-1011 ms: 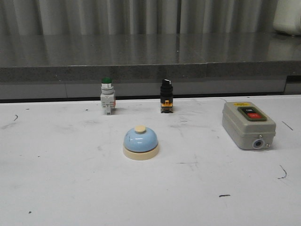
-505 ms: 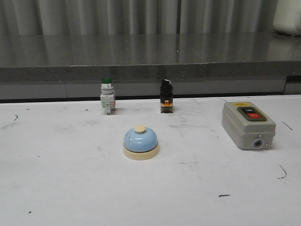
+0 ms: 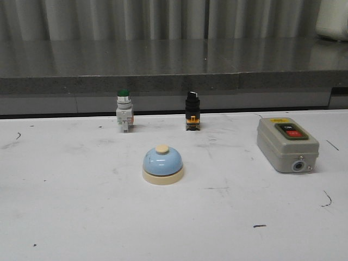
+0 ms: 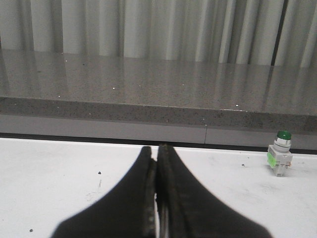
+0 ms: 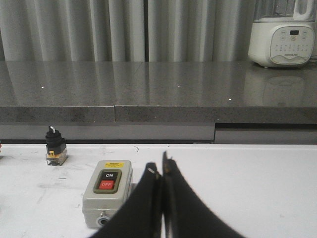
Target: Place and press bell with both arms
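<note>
Near the centre of the front view, slightly below the middle, the bell (image 3: 162, 165) sits upright on the white table (image 3: 65, 217), its light-blue dome on a cream base with the cream knob on top; nothing touches it and neither arm shows in that view. Above it and to the left stands a small green-capped push button (image 3: 124, 111); above it and a little to the right stands a black selector switch (image 3: 192, 110); well to the right lies a grey switch box (image 3: 286, 144) with a black and a red button on its face; a grey stone ledge (image 3: 174, 70) runs behind them all. No container stands on the table; a white appliance (image 5: 281, 42) rests on the ledge at the upper right of the right wrist view, and what it holds cannot be told. At the bottom of the left wrist view the left tool (image 4: 157, 163) has its black fingers pressed together on nothing, with the green-capped button at the right edge; the right tool (image 5: 161, 173) is likewise closed on nothing, the switch box just beside it at lower left; the bell shows in neither wrist view.
</note>
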